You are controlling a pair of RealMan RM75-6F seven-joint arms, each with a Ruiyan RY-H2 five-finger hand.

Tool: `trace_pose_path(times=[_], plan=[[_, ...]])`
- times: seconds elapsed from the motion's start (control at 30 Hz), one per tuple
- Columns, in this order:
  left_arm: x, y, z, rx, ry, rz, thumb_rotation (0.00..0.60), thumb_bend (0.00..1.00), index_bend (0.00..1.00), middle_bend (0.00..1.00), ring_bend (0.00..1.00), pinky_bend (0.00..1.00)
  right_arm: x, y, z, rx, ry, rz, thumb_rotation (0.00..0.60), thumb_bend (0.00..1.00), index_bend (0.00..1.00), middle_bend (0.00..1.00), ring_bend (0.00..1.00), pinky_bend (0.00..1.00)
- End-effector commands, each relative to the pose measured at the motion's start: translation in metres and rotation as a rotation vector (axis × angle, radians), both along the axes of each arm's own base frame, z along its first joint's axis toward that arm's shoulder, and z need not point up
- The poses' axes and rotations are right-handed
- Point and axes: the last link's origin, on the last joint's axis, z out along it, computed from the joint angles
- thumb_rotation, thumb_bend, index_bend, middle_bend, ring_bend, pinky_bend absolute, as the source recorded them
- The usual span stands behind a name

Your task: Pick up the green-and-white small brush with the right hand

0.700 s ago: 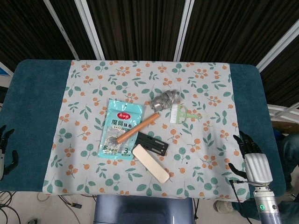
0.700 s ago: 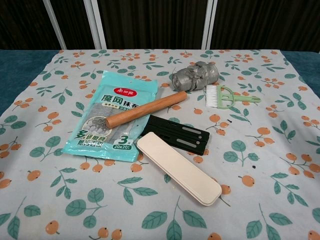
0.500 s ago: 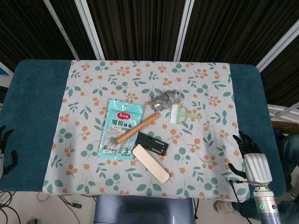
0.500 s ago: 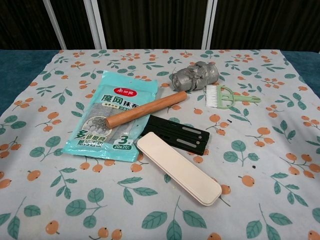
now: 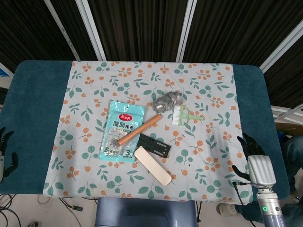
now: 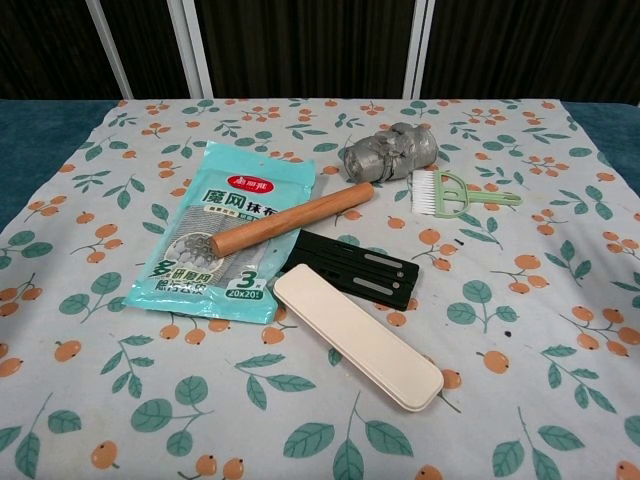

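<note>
Lying on the floral cloth (image 5: 94,80), going left to right from the teal packet (image 5: 122,131): a wooden stick (image 5: 139,129) across the packet's right edge, a black tray (image 5: 154,145) and cream case (image 5: 152,165) below it, a grey crumpled wad (image 5: 168,100), then the green-and-white small brush (image 5: 183,115) just right of the wad, bristles toward it, handle pointing away. Well right of the brush, the right hand (image 5: 252,158) sits at the table edge with fingers apart and nothing held; the left hand (image 5: 5,152), far left of the packet, is only partly in view and looks empty, though I cannot tell how its fingers lie. Reaching in could snag the wad, which almost touches the bristles, and the thin flat handle might slip out of a shallow pinch.
</note>
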Motion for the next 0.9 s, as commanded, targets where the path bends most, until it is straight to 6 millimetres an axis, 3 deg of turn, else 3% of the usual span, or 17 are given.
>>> trace_pose_path(times=[0.03,0.23,0.33,0.57,0.7,0.9], plan=[[0.0,0.001,-0.001,-0.007,0.002,0.001,0.6,0.58,0.11,0.01,0.02,0.0,0.0,-0.001,-0.001,0.003,-0.004,-0.006,0.6,0.27,0.09,0.06,0.09,0.22],[0.0,0.0,0.0,0.003,-0.018,0.009,0.6,0.58,0.11,0.01,0.02,0.0,0.0,-0.007,-0.004,0.023,-0.042,-0.011,0.6,0.26,0.1,0.09,0.1,0.22],[0.001,0.0,0.0,-0.003,-0.019,0.008,0.6,0.58,0.11,0.01,0.02,0.0,0.001,-0.022,-0.006,0.079,-0.061,-0.008,0.6,0.23,0.1,0.11,0.1,0.22],[0.0,0.0,-0.001,0.0,-0.037,0.028,0.6,0.58,0.11,0.01,0.02,0.0,0.022,-0.095,-0.004,0.22,-0.045,-0.033,0.6,0.23,0.1,0.13,0.11,0.22],[0.001,-0.001,-0.001,-0.001,-0.045,0.028,0.6,0.58,0.11,0.01,0.02,0.0,0.042,-0.139,-0.014,0.279,0.014,-0.035,0.6,0.23,0.11,0.13,0.11,0.22],[-0.001,0.001,0.003,0.013,-0.068,0.043,0.6,0.58,0.11,0.01,0.02,0.0,0.075,-0.184,-0.034,0.274,0.028,-0.041,0.6,0.23,0.14,0.17,0.14,0.22]])
